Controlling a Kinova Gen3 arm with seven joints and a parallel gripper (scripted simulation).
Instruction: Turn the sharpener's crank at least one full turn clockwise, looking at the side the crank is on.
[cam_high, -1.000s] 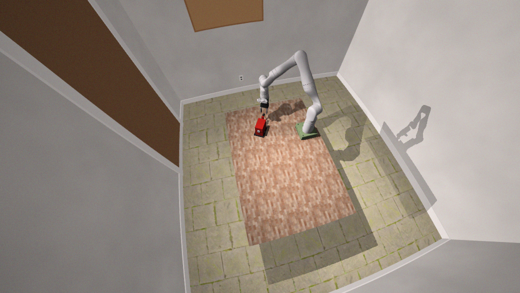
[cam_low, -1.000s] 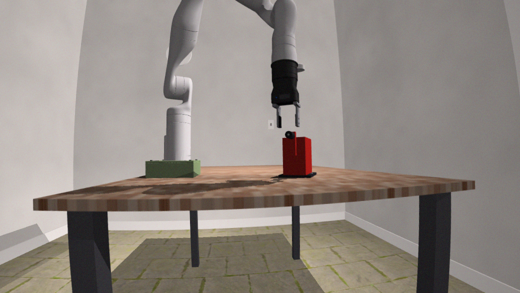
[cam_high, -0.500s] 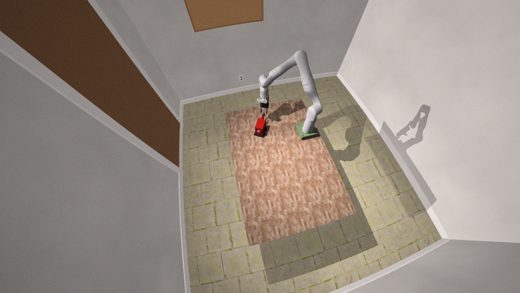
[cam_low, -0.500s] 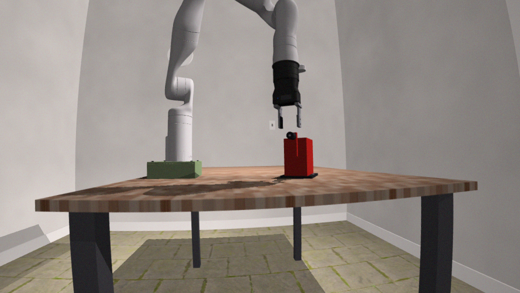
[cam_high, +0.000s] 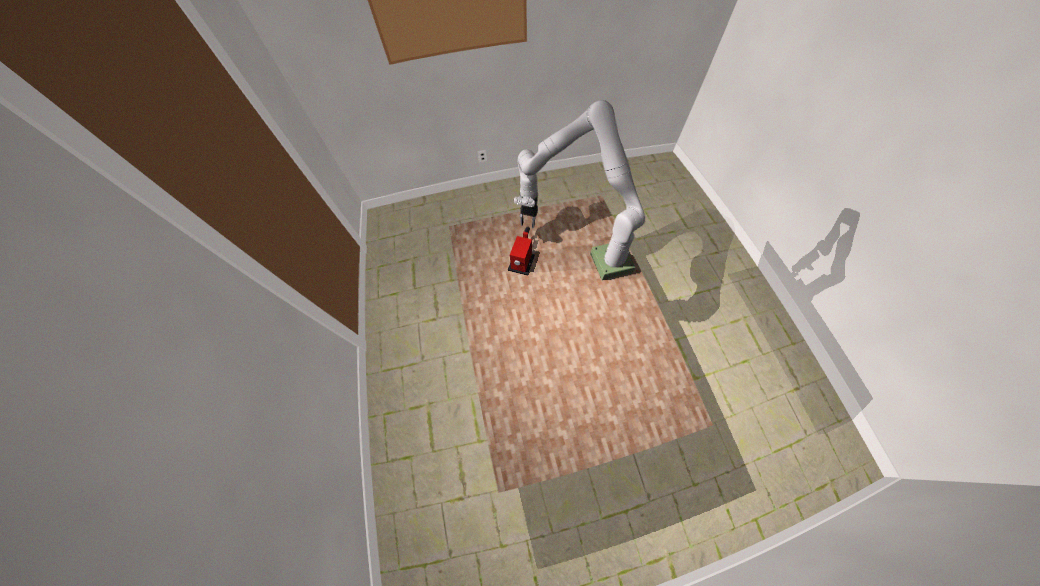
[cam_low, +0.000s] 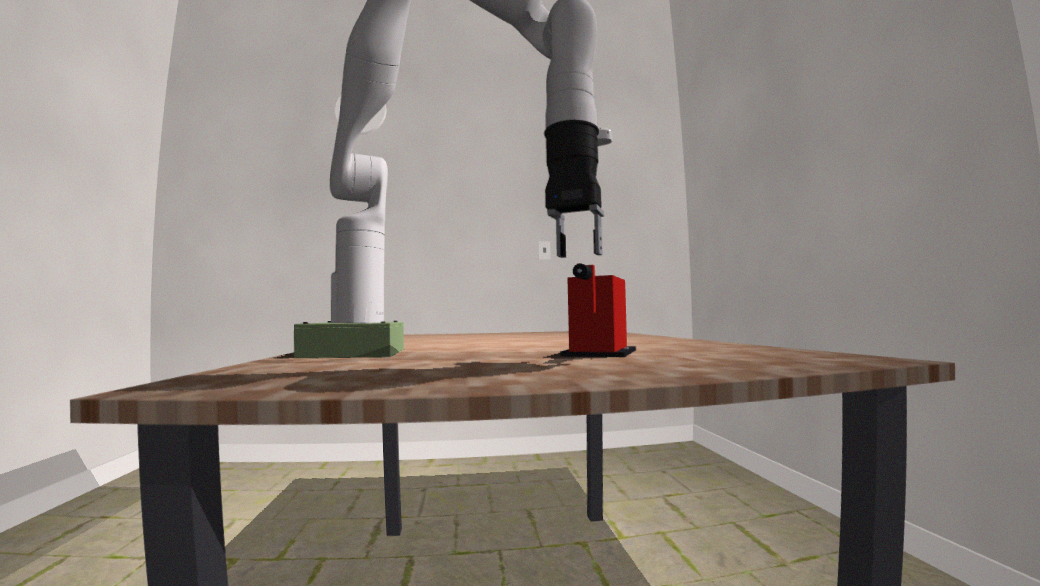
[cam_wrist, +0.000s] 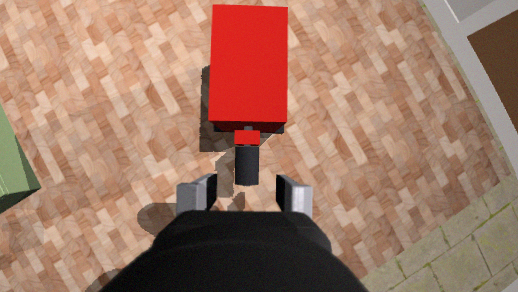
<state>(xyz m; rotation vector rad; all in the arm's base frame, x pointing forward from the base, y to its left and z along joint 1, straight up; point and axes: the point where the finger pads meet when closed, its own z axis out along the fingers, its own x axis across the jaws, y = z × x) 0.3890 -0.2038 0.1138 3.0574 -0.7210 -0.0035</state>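
Sharpener (cam_low: 596, 313): red upright box on a black base, crank (cam_low: 581, 271) knob black, near our surface's (cam_low: 727, 371) far edge; our hand (cam_low: 580, 251) hangs spread above, gripping nothing.

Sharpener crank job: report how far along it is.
Done: the open gripper is lined up above the black crank knob, which sits between the fingers in the wrist view. In hand: nothing gripped; there is a gap above the knob. Left: descend, close on it, and turn the red sharpener's crank a full clockwise turn.
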